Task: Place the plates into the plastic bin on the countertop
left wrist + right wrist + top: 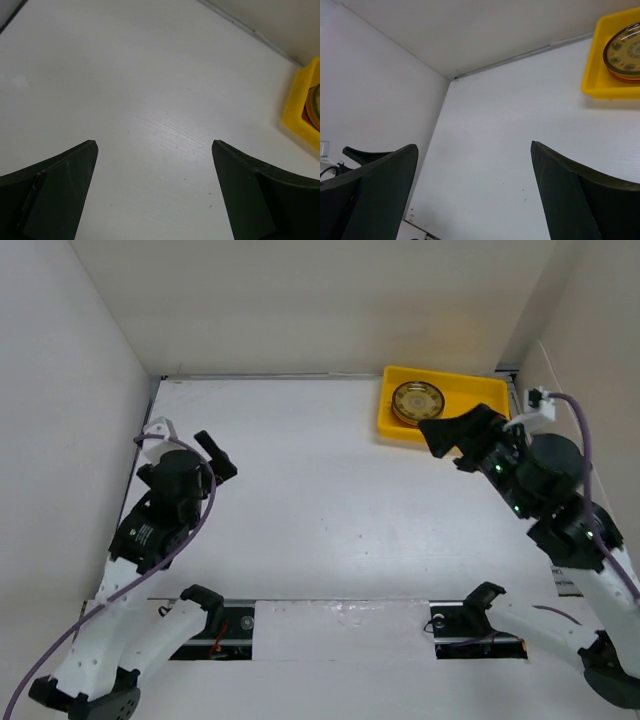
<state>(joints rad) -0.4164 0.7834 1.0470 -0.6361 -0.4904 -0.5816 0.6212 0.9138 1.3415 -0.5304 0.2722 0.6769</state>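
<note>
The yellow plastic bin (pixel 470 390) sits at the back right of the white countertop (pixel 320 500). A stack of plates lies in its left part, topped by a gold-brown patterned plate (pixel 411 402). In the right wrist view the bin (pixel 597 87) shows the top plate (pixel 626 50) over orange edges; the lower plates are mostly hidden. The bin (pixel 299 120) also shows at the right edge of the left wrist view. My right gripper (pixel 443 445) is open and empty just in front of the bin (pixel 474 146). My left gripper (pixel 216 453) is open and empty at the left, over bare counter (pixel 155 145).
White walls close the counter on the left, back and right. A white piece on my right arm's wrist shows beside the bin in the top view. A strip with two black brackets (pixel 330 620) runs along the near edge. No plates lie loose on the counter.
</note>
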